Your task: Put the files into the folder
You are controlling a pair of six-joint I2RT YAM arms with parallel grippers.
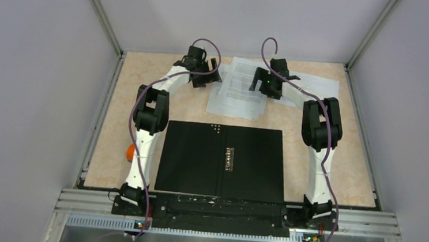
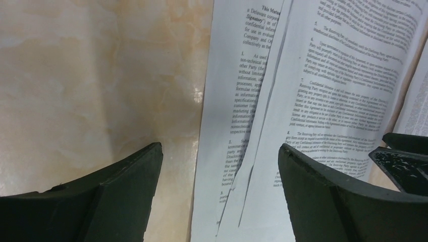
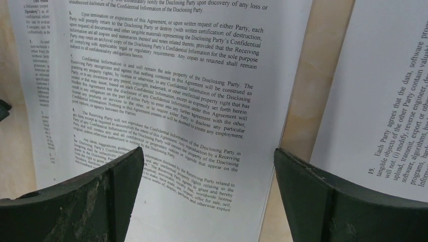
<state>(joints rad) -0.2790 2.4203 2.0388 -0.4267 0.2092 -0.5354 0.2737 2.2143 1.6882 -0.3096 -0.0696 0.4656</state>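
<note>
At the far side of the table (image 1: 347, 166), found the files (image 1: 240, 91) fanned loose, just behind the folder (image 1: 221, 159); saw the folder lying open, black inside up, near the arm bases; noted left gripper (image 1: 204, 77) and right gripper (image 1: 263, 81) spread wide over the sheets, holding nothing; judged pickup not yet begun; reckoned next on lowering, pinching a floppy edge.

Plain pale grey walls (image 1: 30, 83) box in a beige marbled tabletop (image 1: 347, 166) — silver aluminium rails (image 1: 78, 200) along the near edge, soft even light.
</note>
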